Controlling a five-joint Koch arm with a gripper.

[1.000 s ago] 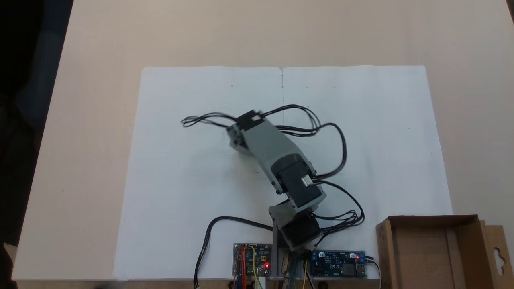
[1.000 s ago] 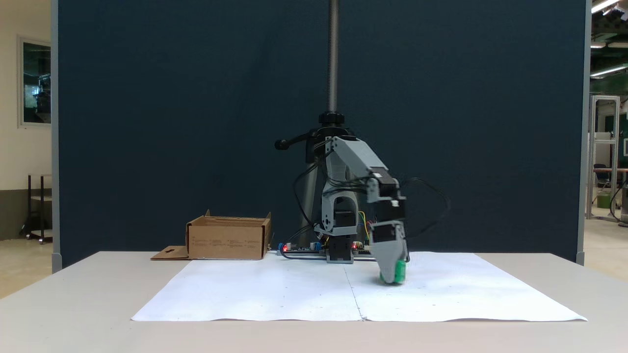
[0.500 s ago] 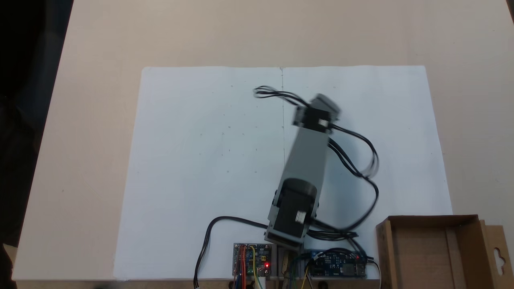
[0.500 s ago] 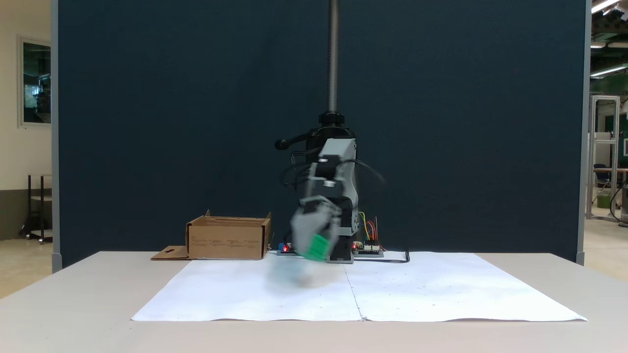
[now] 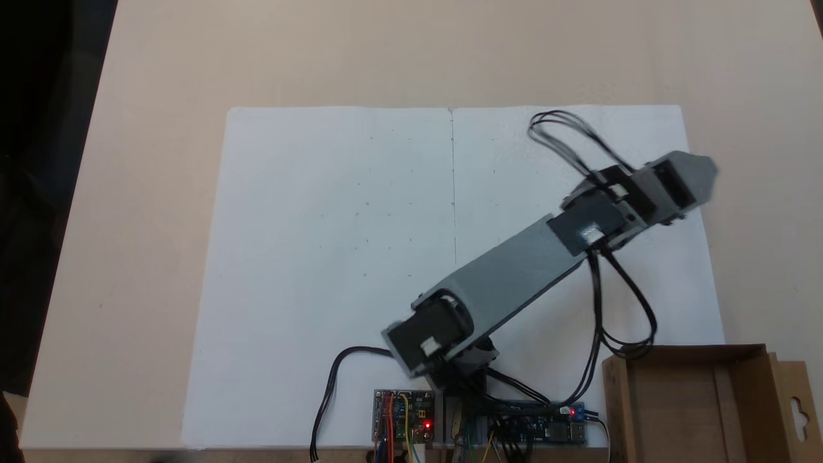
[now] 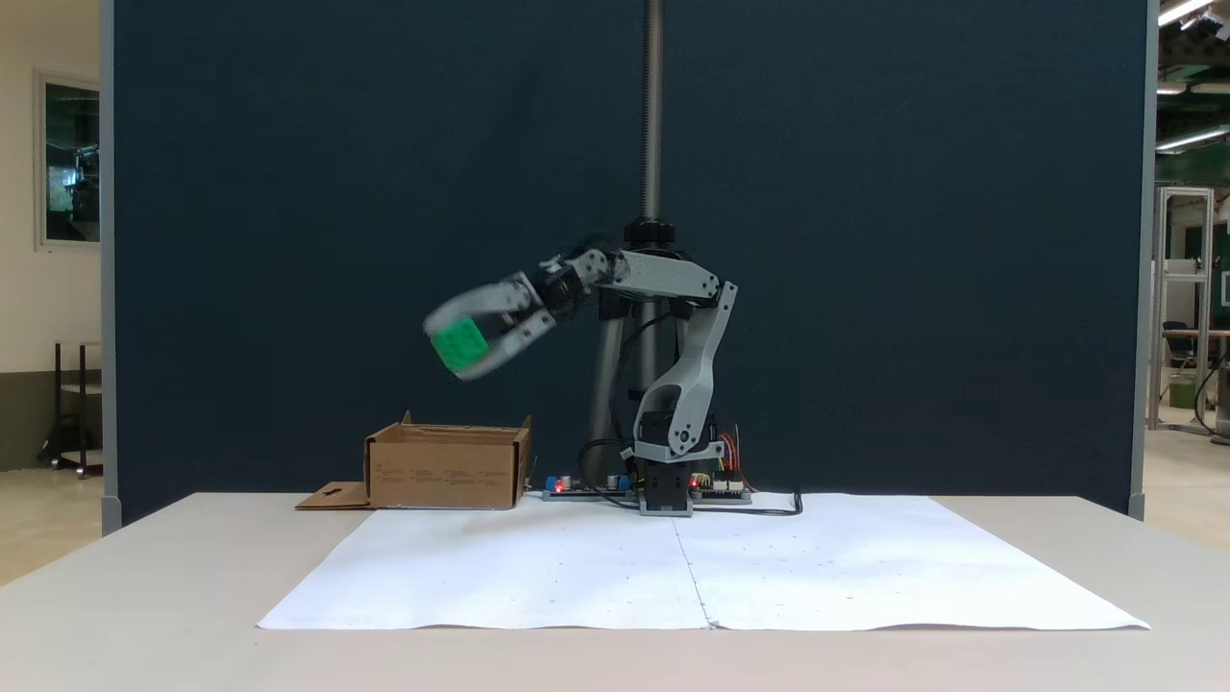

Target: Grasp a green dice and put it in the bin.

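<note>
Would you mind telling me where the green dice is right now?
In a fixed view the dice is held aloft between the gripper's jaws, left of the arm's base, above the bin.

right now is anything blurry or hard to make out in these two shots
In the fixed view from the front, the gripper and the green dice it carries are smeared by motion, with no pips readable; the bin and white paper are sharp. In the fixed view from above, the arm's far end is softly blurred, the dice hidden beneath it; lighting is even, without glare.
</note>
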